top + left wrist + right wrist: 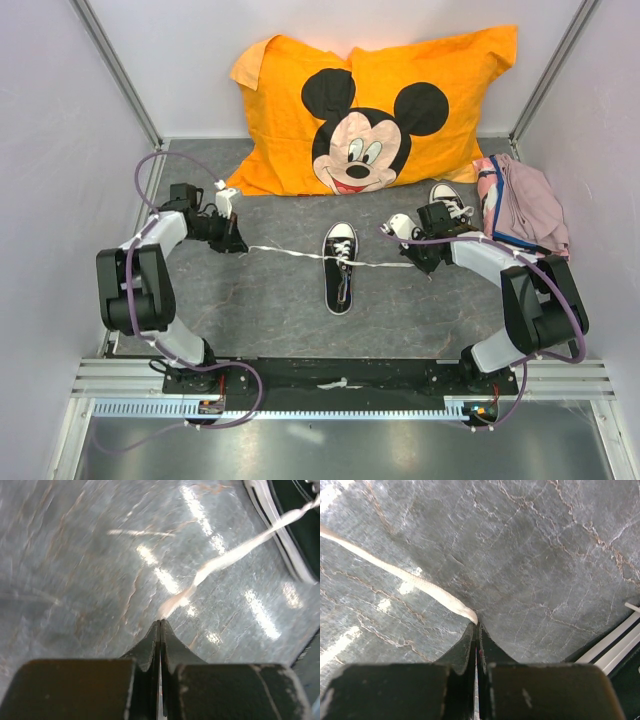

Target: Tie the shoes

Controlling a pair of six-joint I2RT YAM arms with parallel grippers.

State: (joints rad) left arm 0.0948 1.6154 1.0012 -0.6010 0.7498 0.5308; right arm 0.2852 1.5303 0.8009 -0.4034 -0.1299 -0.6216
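**Desk:** Where are the shoes?

**Photographer:** One black sneaker (340,268) lies at the centre of the top view, white toe cap toward the top of the frame. The second sneaker (452,200) sits at centre right, well apart from the first and just beside a pink garment (525,205).

**Desk:** And the laces?

**Photographer:** Both run out from the central sneaker. The left-hand lace (285,251) stretches almost straight toward the left of the frame. The right-hand lace (380,263) runs toward the right. Together they make one near-level white line across the grey, stone-patterned table (270,320).

**Desk:** What are the arms doing?

**Photographer:** Each one has a lace end. In the left wrist view the left gripper (160,625) has its jaws pressed fully together, and the lace comes out of the tips and climbs to the upper right of the frame, where the sneaker's white sole shows. In the right wrist view the right gripper (476,627) is closed just as tightly, pinching its lace at the tips, and the cord trails off to the upper left.

**Desk:** Anything behind them?

**Photographer:** An orange Mickey Mouse pillow (370,110) leans against the back wall, at top centre.
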